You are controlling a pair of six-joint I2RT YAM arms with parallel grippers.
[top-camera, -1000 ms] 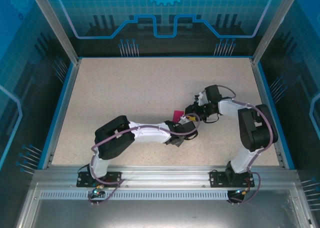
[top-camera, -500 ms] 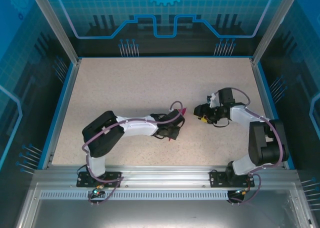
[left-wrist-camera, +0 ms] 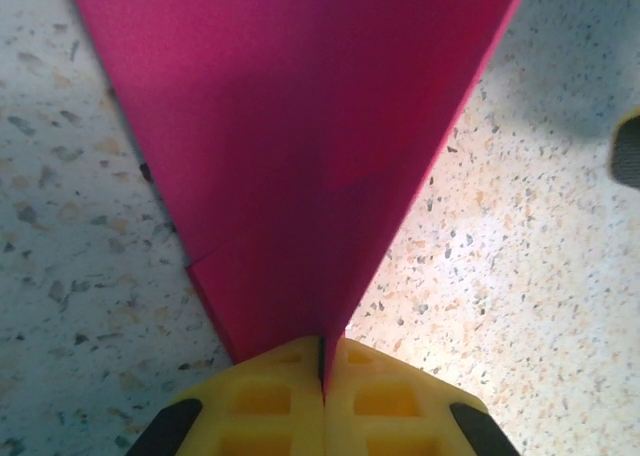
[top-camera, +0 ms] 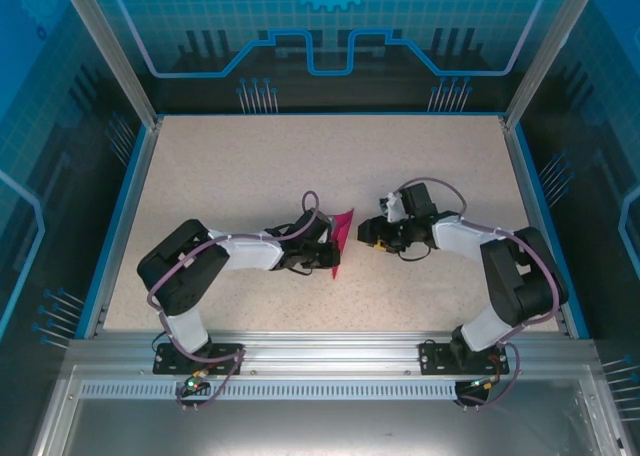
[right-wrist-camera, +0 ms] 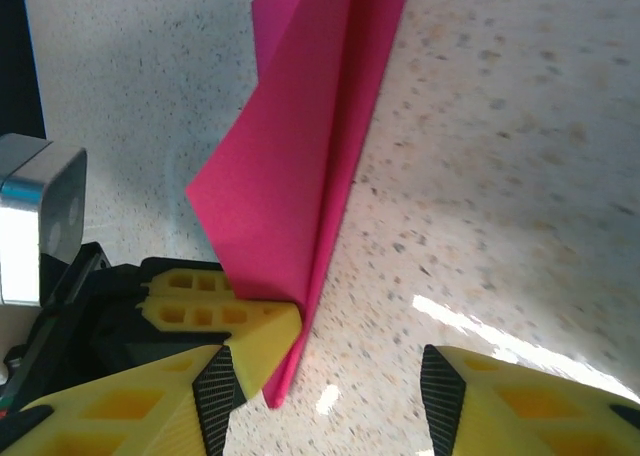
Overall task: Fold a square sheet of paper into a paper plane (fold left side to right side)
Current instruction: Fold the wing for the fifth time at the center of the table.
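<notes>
**A:** How is the left end effector (left-wrist-camera: 322, 368) set?

**B:** It is clenched. Its two yellow fingertips are pressed together on the narrow end of the paper plane (left-wrist-camera: 300, 136), and the pink sheet comes out of the seam between them and widens away from the grip.

**A:** Where is the plane?

**B:** It is over the middle of the bench (top-camera: 230, 166), between the two arms. It is folded to a long pointed shape with a crease down its length. In the right wrist view, one flap stands up off the other. Whether its lower edge touches the bench cannot be told.

**A:** And the right end effector (right-wrist-camera: 330, 394)?

**B:** It is released. Its fingers (right-wrist-camera: 455, 396) stand well apart with speckled bench showing between them, and they grip nothing. It sits just beside the plane, facing the left one. The plane's sharp tip shows near its left-hand finger, but contact cannot be judged.
</notes>
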